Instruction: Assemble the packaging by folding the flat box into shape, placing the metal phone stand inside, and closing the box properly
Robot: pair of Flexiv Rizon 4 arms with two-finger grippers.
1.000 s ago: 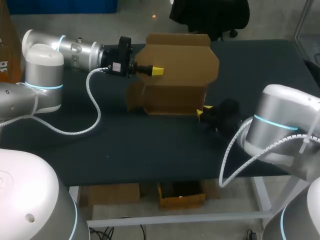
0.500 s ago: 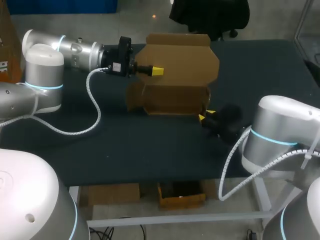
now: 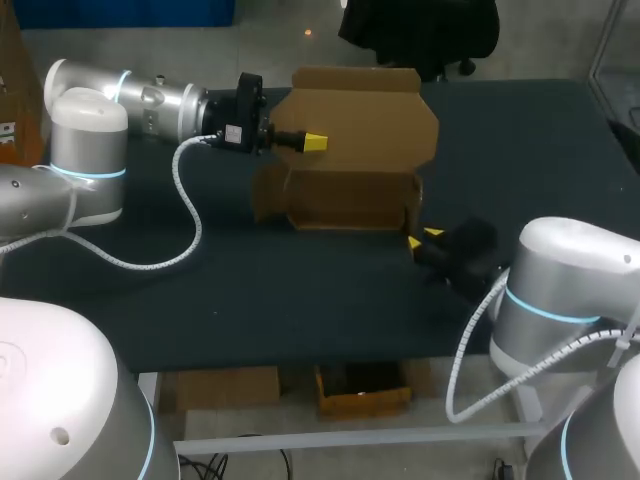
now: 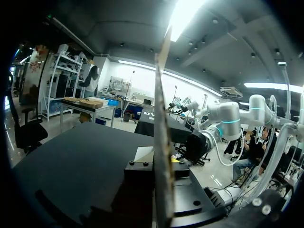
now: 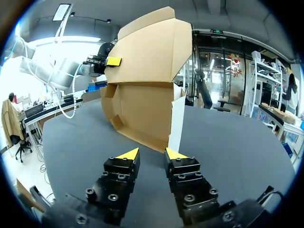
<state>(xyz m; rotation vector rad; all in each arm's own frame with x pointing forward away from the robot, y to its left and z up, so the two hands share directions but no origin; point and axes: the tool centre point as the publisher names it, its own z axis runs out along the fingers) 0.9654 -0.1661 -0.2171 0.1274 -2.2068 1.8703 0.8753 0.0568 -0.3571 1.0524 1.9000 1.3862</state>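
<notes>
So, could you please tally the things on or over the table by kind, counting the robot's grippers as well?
Cardboard box: 1
Grippers: 2 (left gripper, right gripper)
Total: 3

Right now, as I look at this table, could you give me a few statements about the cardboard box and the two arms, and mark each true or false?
1. The left gripper pinches the tall flap of the brown cardboard box. True.
2. The right gripper is clamped on the box's corner. False: its fingers are open, just off the front corner and gripping nothing.
3. The box is closed. False: the tall flap stands upright, so the box is open.
4. The box rests on the dark table. True.
</notes>
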